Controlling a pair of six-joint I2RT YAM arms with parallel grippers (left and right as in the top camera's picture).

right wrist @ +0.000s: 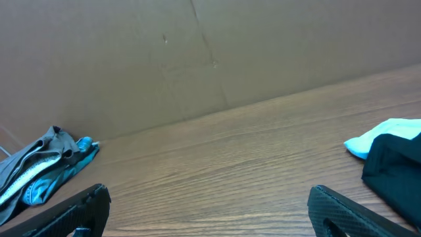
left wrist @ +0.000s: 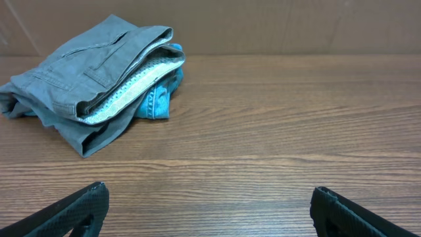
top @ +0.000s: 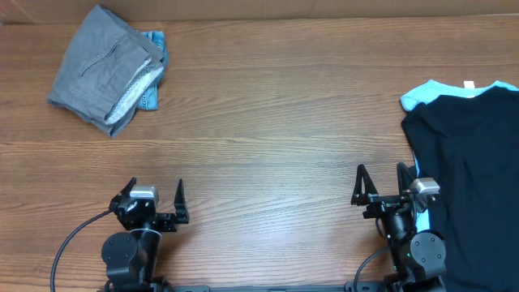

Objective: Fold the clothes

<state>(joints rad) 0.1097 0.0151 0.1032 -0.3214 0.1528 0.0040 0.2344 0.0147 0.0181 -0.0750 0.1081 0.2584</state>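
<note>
The left pincer [top: 156, 188] is released, its two dark fingers [left wrist: 72, 214] spread wide with nothing between them. It sits high over the near edge of the bench [top: 276, 122] and points to the far side. The right pincer [top: 380, 174] has the same pose at the other end, also released and empty, and its outer finger is just beside the edge of the black tee [top: 470, 178]. The tee lies spread at the right end of the bench, on top of a light-blue garment [top: 422, 96] that shows at its far corner. A small white tag [top: 468, 85] sits at the neck, too small to read. Well apart, at the far left corner, the grey shorts [top: 97, 69] lie folded with their pale speckled lining [top: 134, 93] showing at the edge — they rest on the blue denim shorts [top: 152, 45]. A brown cardboard wall [right wrist: 197, 59] closes the far side, and a black cable [top: 65, 251] curves beside the left arm.
</note>
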